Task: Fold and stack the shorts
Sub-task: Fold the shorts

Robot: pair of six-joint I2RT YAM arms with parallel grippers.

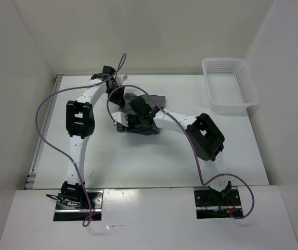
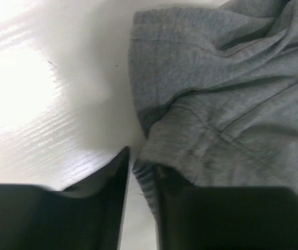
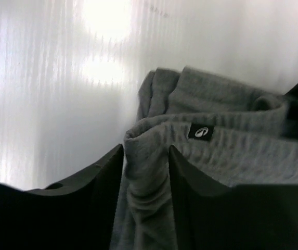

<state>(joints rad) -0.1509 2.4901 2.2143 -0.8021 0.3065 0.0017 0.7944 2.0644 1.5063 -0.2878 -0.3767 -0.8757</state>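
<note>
The grey shorts (image 1: 157, 99) lie bunched at the middle of the table, mostly hidden under both wrists in the top view. In the left wrist view my left gripper (image 2: 141, 174) stands low at the table, its jaws close together with the ribbed edge of the shorts (image 2: 216, 104) between them. In the right wrist view my right gripper (image 3: 146, 166) is partly open around a bunched fold of the shorts (image 3: 227, 151) beside the ribbed waistband and its small black label (image 3: 201, 132).
A white mesh basket (image 1: 229, 86) stands at the table's back right corner. White walls enclose the table at the back and on both sides. Purple cables loop over the left arm and near both bases.
</note>
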